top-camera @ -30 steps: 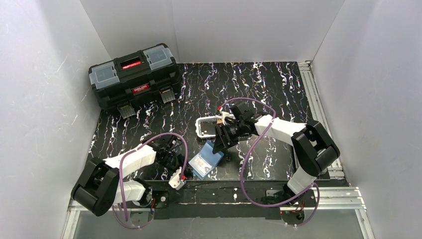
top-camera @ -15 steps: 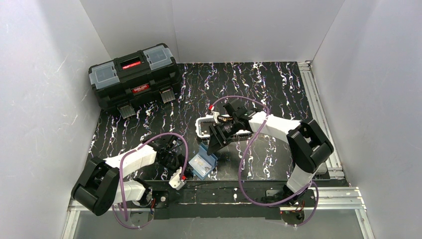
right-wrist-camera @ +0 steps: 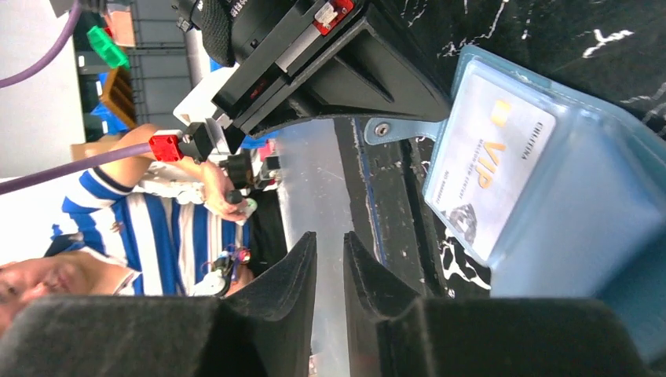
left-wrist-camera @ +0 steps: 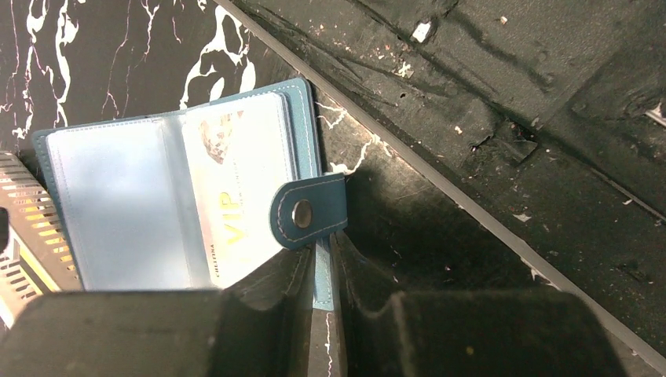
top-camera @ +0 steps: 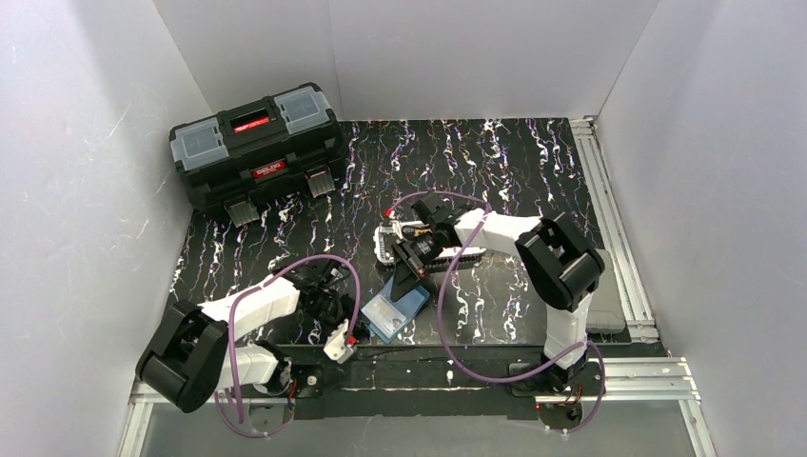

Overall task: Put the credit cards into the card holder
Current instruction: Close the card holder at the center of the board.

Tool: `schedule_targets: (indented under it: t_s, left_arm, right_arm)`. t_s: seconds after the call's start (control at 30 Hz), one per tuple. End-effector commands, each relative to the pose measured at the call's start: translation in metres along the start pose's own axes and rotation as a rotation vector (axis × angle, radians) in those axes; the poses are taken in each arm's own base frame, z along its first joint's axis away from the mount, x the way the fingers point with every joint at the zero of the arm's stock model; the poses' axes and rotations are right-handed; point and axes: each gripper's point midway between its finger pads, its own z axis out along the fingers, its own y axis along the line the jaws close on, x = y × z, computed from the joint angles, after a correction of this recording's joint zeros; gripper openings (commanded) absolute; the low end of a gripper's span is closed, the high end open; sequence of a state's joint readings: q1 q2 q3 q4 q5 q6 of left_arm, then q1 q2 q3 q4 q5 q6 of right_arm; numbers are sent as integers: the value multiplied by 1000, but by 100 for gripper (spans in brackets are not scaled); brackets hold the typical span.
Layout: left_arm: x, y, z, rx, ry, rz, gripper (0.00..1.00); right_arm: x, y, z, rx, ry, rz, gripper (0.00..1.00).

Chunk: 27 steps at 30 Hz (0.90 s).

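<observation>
- Basket (top-camera: 388, 240): white mesh. From above the right arm covers most of it, so its contents cannot be made out. The left wrist view cuts it down to one corner at the frame edge.
- Right gripper (right-wrist-camera: 330, 239): jaws nearly together with a thin slit between them, nothing seen in it. It hangs over the holder. From above it is a dark shape that is hard to separate from what lies under it.
- Left gripper (left-wrist-camera: 322, 287): clamped on the holder's edge just below the snap tab (left-wrist-camera: 310, 212). A blue strip shows between the fingers, and their own bulk blocks the lower part of that view.
- Holder (left-wrist-camera: 118, 204): teal, lying open on the table near its front edge, between the two grippers and just beside the basket.
- Card (left-wrist-camera: 236, 184): pale with gold "VIP" lettering, in the clear sleeve on the tab side. The other sleeve is hazy (contents unreadable).
- Table (top-camera: 495, 162): black with white marbled streaks. Its front strip is scuffed and flecked.
- Toolbox (top-camera: 257, 143): black, shut, at the far left corner.
- Walls (top-camera: 428, 48): plain white on three sides.
- Person (right-wrist-camera: 149, 220): in a striped shirt beyond the table's front edge, partly cropped.
</observation>
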State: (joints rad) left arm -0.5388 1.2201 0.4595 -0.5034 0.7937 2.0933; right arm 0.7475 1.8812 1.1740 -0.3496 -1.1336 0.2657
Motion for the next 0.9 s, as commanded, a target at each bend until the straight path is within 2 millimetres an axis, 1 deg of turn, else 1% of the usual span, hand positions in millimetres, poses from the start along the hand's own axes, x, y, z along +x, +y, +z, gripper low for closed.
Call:
schedule_targets:
  t_s: [0.0, 0.03, 0.07, 0.1, 0.13, 0.17, 0.2, 0.27, 0.3, 0.37, 0.4, 0.43, 0.47, 0.5, 0.57, 0.7, 0.8, 0.87]
  left_arm:
    - [-1, 3, -1, 28, 12, 234, 12]
    - [0, 3, -1, 29, 16, 234, 11]
    - [0, 3, -1, 29, 18, 234, 11]
    - [0, 2, -1, 30, 19, 233, 11]
    - [0, 2, -2, 29, 22, 233, 11]
    - [0, 2, -2, 29, 24, 234, 11]
    - [0, 1, -2, 29, 25, 234, 11]
    - [0, 2, -2, 29, 26, 235, 11]
    - [-1, 2, -2, 28, 24, 237, 11]
    - [-1, 2, -2, 26, 23, 240, 11]
    - [-1, 2, -2, 26, 21, 241, 11]
    - [-1, 2, -2, 25, 20, 241, 11]
    - [-2, 2, -2, 25, 19, 241, 11]
    - [-2, 2, -1, 26, 17, 240, 11]
    - [-2, 1, 0, 28, 12, 242, 11]
    - [-3, 1, 0, 28, 8, 249, 11]
    - [-2, 2, 0, 30, 6, 244, 11]
    - [-2, 2, 1, 31, 3, 245, 10]
  right_arm:
    - [0, 22, 9, -118, 68, 9, 24]
    - [0, 24, 9, -116, 70, 0, 25]
    - [-2, 25, 7, -91, 61, -19, 28]
    - [-6, 23, 5, -40, 38, -40, 32]
    - [-12, 18, 0, 34, 2, -55, 33]
    - [-21, 15, -10, 98, -45, -59, 36]
    - [-31, 6, -22, 187, -105, -49, 40]
    - [-40, -5, -47, 317, -209, -38, 45]
    - [-40, -12, -58, 377, -252, -35, 47]
    - [-32, -30, -75, 498, -304, -26, 49]
    - [-26, -40, -83, 553, -324, -10, 46]
    - [-22, -52, -90, 610, -355, 5, 39]
    - [-13, -66, -95, 666, -372, 35, 29]
    - [-9, -75, -99, 711, -381, 55, 18]
    - [-2, -90, -98, 745, -366, 80, 1]
    - [9, -113, -91, 786, -346, 98, 1]
    - [10, -119, -85, 787, -328, 93, 1]
    - [6, -118, -82, 769, -325, 86, 1]
